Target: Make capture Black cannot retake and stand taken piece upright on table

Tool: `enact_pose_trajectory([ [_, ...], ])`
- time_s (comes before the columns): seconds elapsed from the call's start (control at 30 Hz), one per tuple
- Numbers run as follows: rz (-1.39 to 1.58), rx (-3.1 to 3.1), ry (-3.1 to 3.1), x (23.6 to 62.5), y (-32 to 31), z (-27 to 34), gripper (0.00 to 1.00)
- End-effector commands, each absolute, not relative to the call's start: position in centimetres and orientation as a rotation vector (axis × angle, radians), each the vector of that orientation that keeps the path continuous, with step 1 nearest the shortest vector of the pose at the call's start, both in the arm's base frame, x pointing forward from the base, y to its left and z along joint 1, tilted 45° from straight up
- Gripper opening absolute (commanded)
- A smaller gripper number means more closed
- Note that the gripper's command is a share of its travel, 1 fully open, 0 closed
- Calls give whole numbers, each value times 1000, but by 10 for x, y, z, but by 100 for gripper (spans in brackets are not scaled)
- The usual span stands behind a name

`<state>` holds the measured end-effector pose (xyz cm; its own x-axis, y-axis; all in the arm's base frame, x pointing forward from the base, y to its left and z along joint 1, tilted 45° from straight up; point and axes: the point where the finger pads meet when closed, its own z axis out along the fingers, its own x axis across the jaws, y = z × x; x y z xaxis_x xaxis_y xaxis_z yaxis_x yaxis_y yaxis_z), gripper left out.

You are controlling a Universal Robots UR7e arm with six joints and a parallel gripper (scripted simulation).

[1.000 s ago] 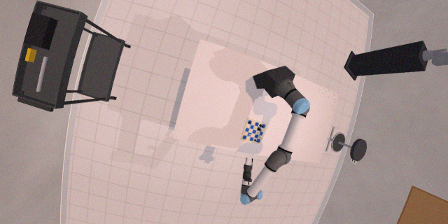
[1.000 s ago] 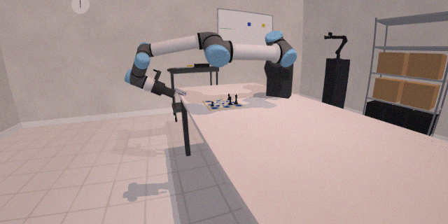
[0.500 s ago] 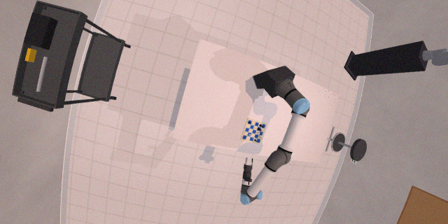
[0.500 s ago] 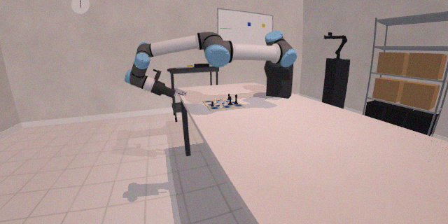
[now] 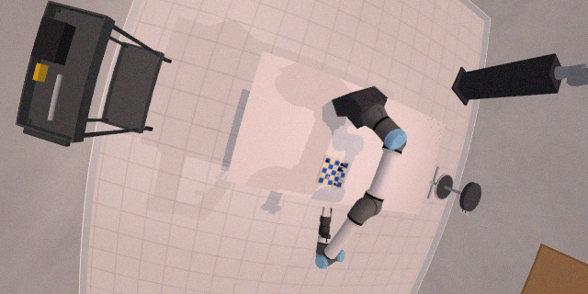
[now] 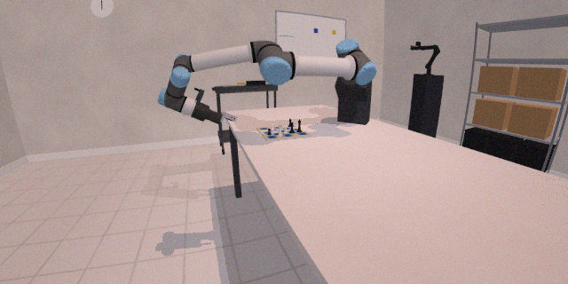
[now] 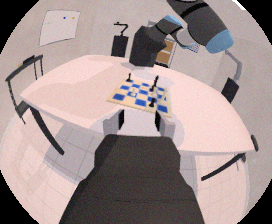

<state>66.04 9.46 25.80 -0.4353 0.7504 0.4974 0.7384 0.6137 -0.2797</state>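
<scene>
The blue and cream board lies on the table. Several black and white pieces stand on it. A short black piece stands near the board side facing my gripper. One black piece stands at the far left corner in the wrist view, and others stand close together at the far right. A white piece and a small white piece also stand on it. Types and exact squares are too small to tell. My gripper is open and empty, beyond the table edge, pointing toward the board.
The table carries the board and the arm's black pedestal. The arm bends out over the table's edge. A dark cart stands apart on the left in the top view.
</scene>
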Motion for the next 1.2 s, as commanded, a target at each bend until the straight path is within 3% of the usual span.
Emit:
enact_pose_trajectory([
  [0.0,26,-1168,-2251,660,94,259,100],
  [0.8,26,-1168,-2251,619,49,322,100],
  [1.17,26,-1169,-2251,620,50,322,100],
])
